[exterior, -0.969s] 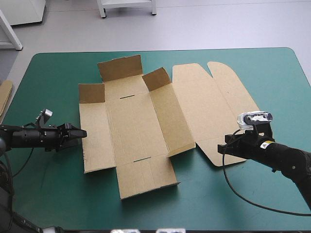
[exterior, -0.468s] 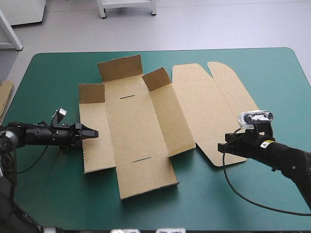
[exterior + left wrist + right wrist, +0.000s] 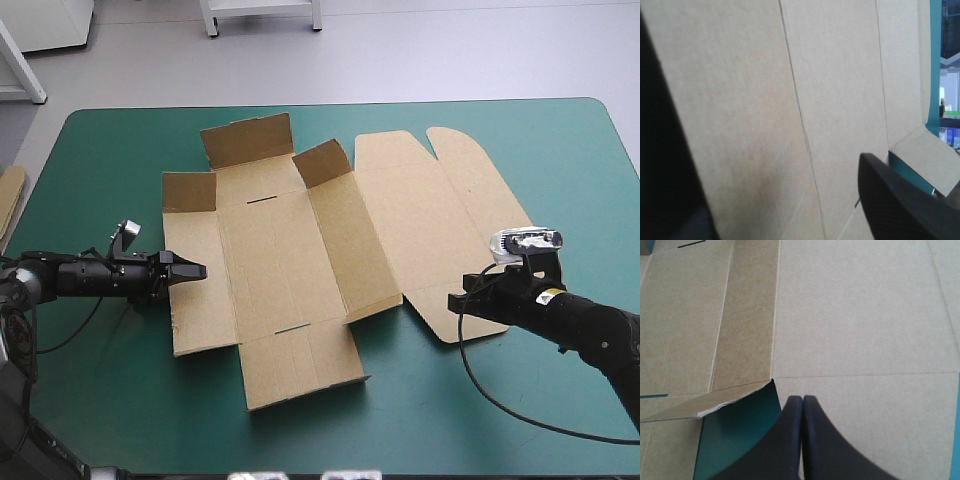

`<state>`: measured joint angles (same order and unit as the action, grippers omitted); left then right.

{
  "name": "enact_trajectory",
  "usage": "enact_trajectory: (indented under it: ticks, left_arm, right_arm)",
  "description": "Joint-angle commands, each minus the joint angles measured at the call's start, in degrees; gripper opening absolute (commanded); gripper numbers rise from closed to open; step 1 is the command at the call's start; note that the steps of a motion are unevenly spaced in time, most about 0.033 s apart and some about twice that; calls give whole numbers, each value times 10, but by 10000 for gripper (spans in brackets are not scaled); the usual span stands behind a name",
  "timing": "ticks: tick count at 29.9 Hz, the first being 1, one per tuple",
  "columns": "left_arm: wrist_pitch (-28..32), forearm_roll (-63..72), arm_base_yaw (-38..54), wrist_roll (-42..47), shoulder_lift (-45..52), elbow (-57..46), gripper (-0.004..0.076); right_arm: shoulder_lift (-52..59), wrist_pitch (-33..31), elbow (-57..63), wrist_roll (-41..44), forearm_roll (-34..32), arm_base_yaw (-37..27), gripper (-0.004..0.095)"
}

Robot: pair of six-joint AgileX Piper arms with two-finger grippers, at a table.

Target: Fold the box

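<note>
The box (image 3: 300, 270) lies opened out as a cut brown sheet in the middle of the bench (image 3: 520, 420), on its teal-green cover. Its near flap (image 3: 300, 365) rests flat toward the bench's near edge. Beyond that come the floor panel and the long side panels, and the near end of the right side panel is lifted slightly off the cover. The lid panel (image 3: 440, 220), with its rounded ears, lies flat on the right. At the far end the far flap (image 3: 247, 140) and two corner tabs (image 3: 322, 162) stand raised.

The left arm (image 3: 80, 275) reaches in low and almost level from the bench's left edge. The left pincer (image 3: 193, 270) straddles the outer edge of the box's left side panel, one finger above and one below, with its black fingers (image 3: 895, 205) spread apart and gripping nothing. Whether they touch the board cannot be told.

The right arm (image 3: 590, 330) comes from the near right. The right pincer (image 3: 458, 300) has its fingers pressed together in one point at the lid panel's near edge, beside the notch where the cover shows. No board is between them.

A spare board edge (image 3: 10, 205) shows at the bench's left edge.
</note>
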<state>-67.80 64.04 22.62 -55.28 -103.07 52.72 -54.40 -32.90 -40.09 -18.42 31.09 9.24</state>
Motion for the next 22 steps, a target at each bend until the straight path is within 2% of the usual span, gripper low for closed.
enact_trajectory:
  ticks: [1,5,12,18,22]
  left_arm:
    - [-35,23,-21,-4,20,9,468]
    - [-17,22,-31,-4,20,9,380]
    - [-15,24,-29,-4,20,9,110]
    - [-16,55,-29,-12,20,9,-9]
    - [-17,51,-29,-9,21,31,-9]
  right_arm:
    - [5,28,-17,-3,14,0,-19]
    - [5,27,-17,-3,14,0,-19]
    - [5,26,-17,-3,18,0,-19]
    - [5,24,-17,-3,18,0,-19]
    - [5,24,-17,-3,18,0,-19]
